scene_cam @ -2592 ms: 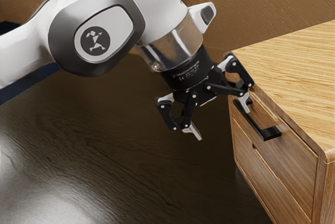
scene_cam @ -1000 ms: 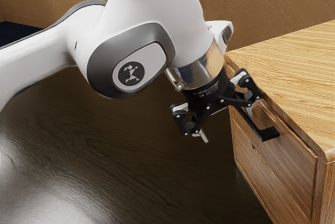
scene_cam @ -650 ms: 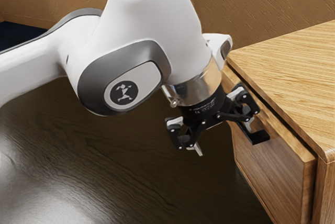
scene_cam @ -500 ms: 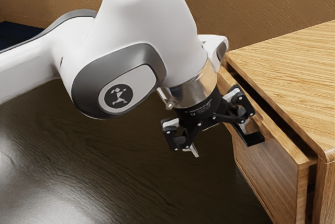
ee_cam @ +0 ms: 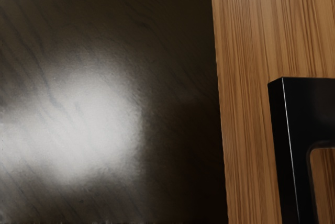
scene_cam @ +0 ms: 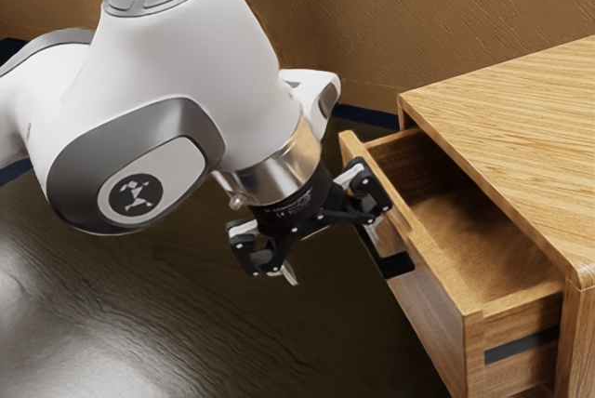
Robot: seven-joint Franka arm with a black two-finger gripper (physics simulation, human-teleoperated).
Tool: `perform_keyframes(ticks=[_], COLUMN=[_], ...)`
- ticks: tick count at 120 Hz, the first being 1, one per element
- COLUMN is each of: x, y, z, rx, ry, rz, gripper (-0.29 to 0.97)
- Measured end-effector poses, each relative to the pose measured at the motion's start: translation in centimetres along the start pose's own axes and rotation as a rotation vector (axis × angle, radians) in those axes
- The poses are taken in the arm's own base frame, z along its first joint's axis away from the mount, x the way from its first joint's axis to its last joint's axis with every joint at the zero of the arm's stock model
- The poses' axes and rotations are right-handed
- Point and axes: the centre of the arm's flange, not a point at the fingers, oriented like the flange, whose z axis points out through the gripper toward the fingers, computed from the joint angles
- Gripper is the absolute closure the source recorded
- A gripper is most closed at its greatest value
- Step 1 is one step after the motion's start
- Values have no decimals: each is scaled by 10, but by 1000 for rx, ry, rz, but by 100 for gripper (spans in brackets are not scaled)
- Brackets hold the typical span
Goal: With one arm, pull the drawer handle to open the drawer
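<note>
The wooden drawer [scene_cam: 437, 300] stands pulled well out of the cabinet [scene_cam: 521, 128], and its bare inside [scene_cam: 465, 235] shows. A black bar handle [scene_cam: 389, 257] runs along the drawer front. My gripper [scene_cam: 333, 251] is open with its fingers spread wide. One finger [scene_cam: 372, 221] is hooked against the handle, the other [scene_cam: 284, 272] hangs free over the dark floor. Nothing is pinched between them. In the wrist view the drawer front [ee_cam: 251, 77] and the handle [ee_cam: 293, 145] lie just beside my hand.
The cabinet's flat top fills the exterior view's right. A dark glossy floor [scene_cam: 139, 324] spreads under the arm, with a bright glare patch [ee_cam: 89, 124] in the wrist view. A brown wall [scene_cam: 446, 7] stands behind.
The arm has drawn back toward the exterior view's left, and the drawer has slid out with it from shut to wide open. The finger has stayed on the handle.
</note>
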Motion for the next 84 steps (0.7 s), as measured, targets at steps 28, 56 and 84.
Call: perform_keyframes(ticks=[28,56,84], x=[-4,2,0], y=[-31,-49,-53], z=[-11,-16,-7], rx=[-10,-22,-42], ry=[5,7,6], rz=[-11,-34,-31], gripper=[0,0,0])
